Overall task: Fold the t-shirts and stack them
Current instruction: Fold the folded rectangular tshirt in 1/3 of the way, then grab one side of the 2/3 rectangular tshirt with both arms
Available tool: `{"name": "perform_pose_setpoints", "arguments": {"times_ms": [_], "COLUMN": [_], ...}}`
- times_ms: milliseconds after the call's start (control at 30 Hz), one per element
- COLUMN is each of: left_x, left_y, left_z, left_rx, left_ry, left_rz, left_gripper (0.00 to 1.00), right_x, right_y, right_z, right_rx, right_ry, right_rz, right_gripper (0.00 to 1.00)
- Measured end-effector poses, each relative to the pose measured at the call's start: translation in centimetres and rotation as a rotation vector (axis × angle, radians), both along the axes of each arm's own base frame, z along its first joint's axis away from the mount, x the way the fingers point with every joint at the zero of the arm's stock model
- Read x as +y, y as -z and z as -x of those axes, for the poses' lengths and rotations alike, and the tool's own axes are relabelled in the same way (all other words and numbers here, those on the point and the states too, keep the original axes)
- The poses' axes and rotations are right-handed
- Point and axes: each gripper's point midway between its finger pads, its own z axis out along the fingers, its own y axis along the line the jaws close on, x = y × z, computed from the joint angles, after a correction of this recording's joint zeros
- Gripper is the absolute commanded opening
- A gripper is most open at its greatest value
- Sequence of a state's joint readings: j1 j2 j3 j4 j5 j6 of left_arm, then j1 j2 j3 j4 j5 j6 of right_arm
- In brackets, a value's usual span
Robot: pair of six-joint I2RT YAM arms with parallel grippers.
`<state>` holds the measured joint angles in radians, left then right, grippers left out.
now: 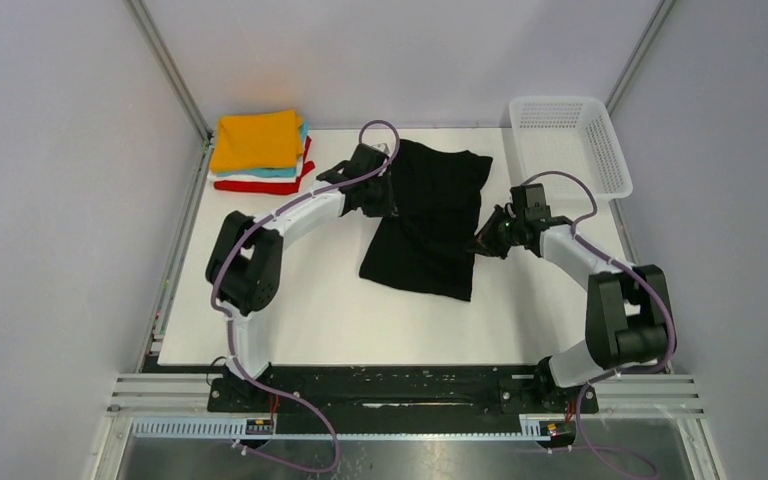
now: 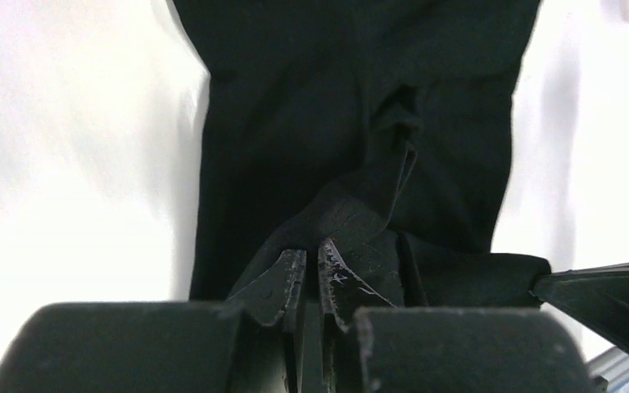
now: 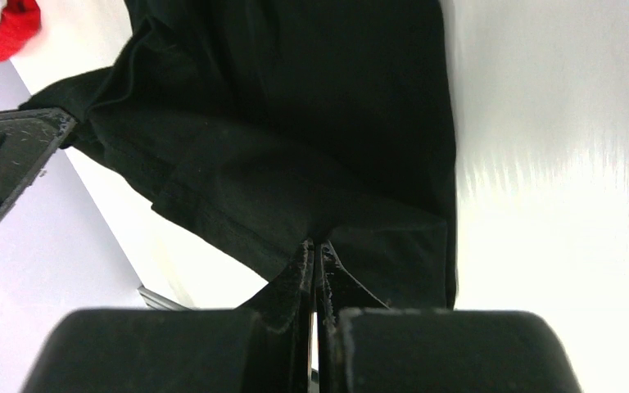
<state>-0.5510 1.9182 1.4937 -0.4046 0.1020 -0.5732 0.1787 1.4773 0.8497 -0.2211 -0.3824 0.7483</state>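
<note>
The white table [image 1: 310, 320] carries a black shirt [image 1: 435, 215] spread just past its middle toward 12 o'clock, rumpled and partly doubled over, its lower hem pointing to 6 o'clock. A white mesh basket [image 1: 565, 145] sits at the 1 o'clock corner. A stack of folded shirts [image 1: 257, 140], orange on top with teal, white and red beneath, sits at the 11 o'clock corner, well apart from the black shirt. The left gripper [image 2: 309, 262] is clenched on a bunched fold at the black shirt's 9 o'clock edge. The right gripper [image 3: 315, 250] is clamped on its 3 o'clock edge.
</note>
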Motion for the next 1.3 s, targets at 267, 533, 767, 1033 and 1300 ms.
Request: {"name": "perform_pose_setpoints", "arguments": {"times_ms": [267,533,767,1033,1300], "left_x": [0.4,2.5,5.8,8.4,7.8], "left_y": [2.0,-2.8,-2.4,5.4,8.1], "left_z": [-3.6,-2.1,5.6,11.4,11.6], "left_rx": [0.046,-0.037,-0.006,0.209,0.278], "left_ry": [-0.018,-0.031,-0.037,-0.101,-0.130], "left_rz": [-0.025,0.032,0.057,-0.004,-0.009], "left_gripper": [0.92,0.99,0.99,0.79,0.60], "right_x": [-1.6,-3.6,-2.8,-1.7,-0.9], "right_y": [1.3,-3.6,-1.6,4.5,5.5], "right_z": [-5.3,-5.2,2.5,9.7,8.9], "right_rx": [0.018,-0.160,-0.153,0.029,0.031], "right_ry": [0.056,0.069,-0.008,-0.097,-0.103], "right_rz": [-0.028,0.068,0.111,0.157,0.150], "right_gripper": [0.65,1.00,0.99,0.90,0.74]}}
